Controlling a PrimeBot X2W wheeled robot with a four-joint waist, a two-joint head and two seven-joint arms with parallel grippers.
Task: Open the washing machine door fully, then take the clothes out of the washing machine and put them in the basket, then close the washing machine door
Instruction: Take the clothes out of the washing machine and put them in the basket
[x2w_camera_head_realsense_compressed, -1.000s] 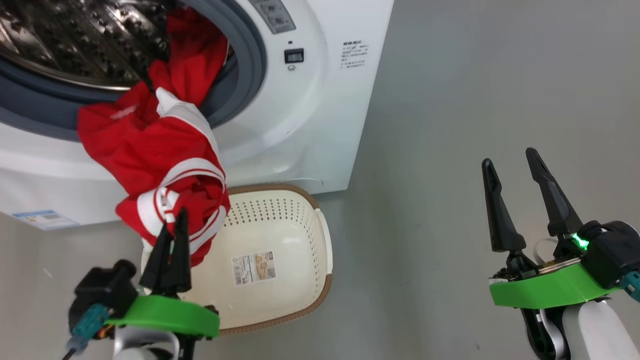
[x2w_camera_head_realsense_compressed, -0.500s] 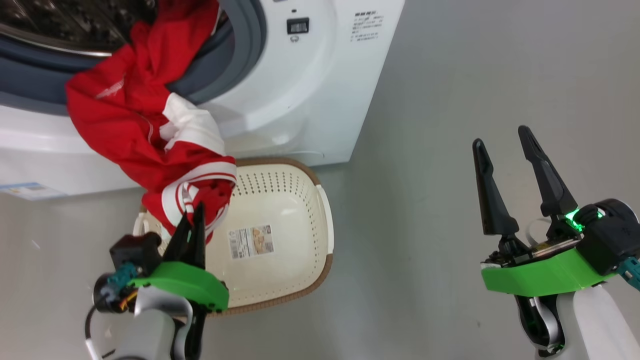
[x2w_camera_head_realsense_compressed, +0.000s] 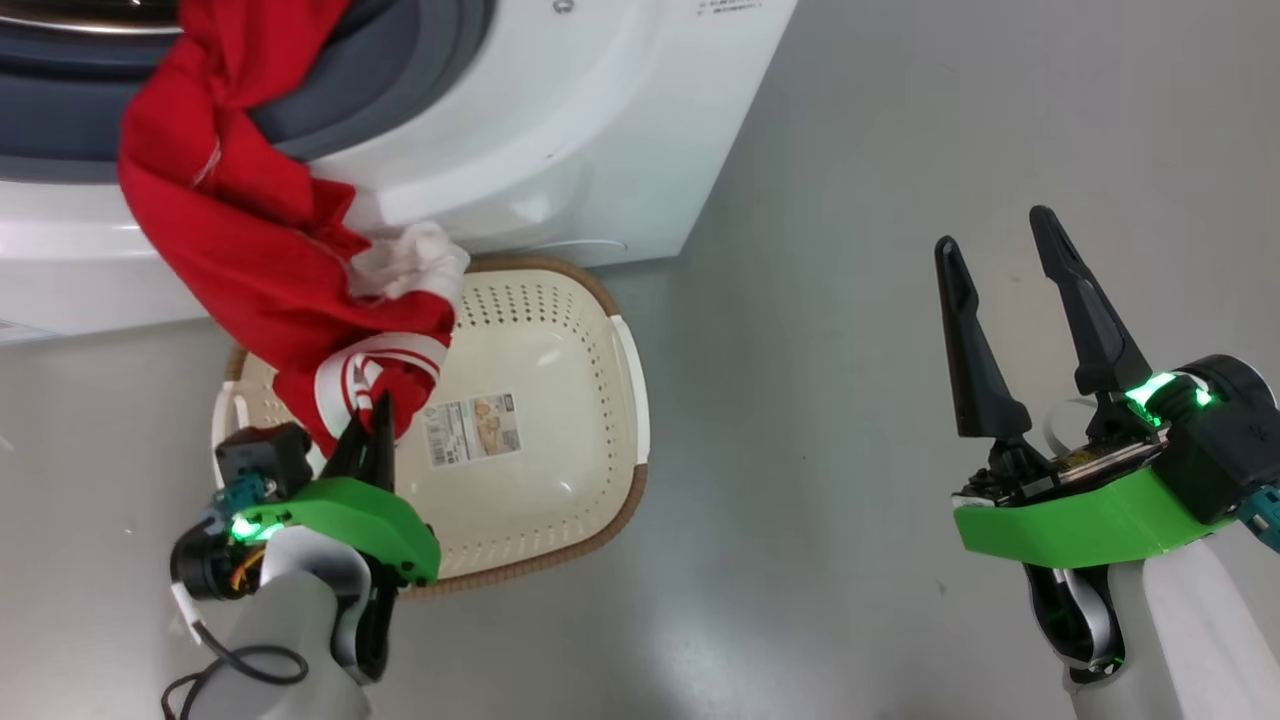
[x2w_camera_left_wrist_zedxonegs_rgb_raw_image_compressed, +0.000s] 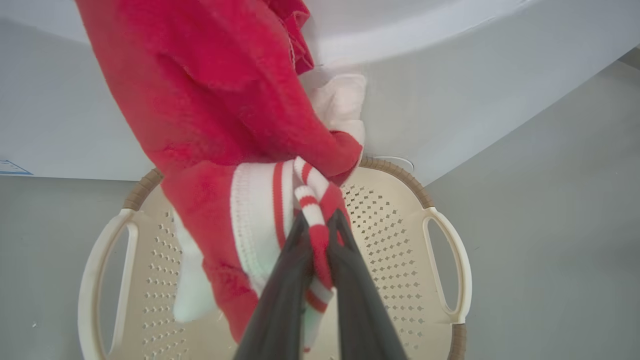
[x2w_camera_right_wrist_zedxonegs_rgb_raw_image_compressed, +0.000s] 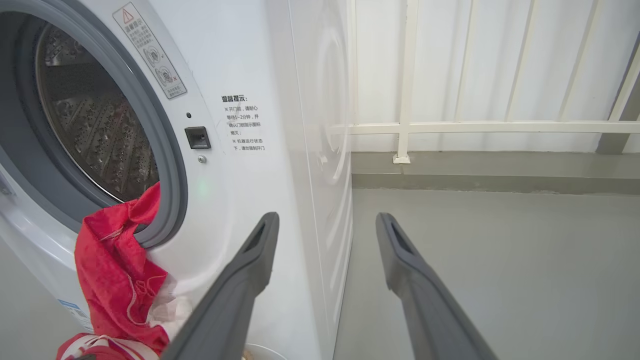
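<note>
Pinches a striped fold of the clothes between the shut fingers of the left gripper, just above the basket. Holds the right gripper spread wide and empty, well apart over smooth grey floor, with a white railing beyond. Trails bright red, white-trimmed cloth from the washing machine mouth over the grey gasket down to the basket.

I note clothes bright red, white stripes at cuff, white trim. On my screen basket cream, dotted with small holes, brown woven-look rim; paper label pale, dark print. Behind it washing machine white, gasket grey, drum shiny steel, dimpled. My left tool and right tool: black fingers, green mounts. Under all, floor plain grey.
</note>
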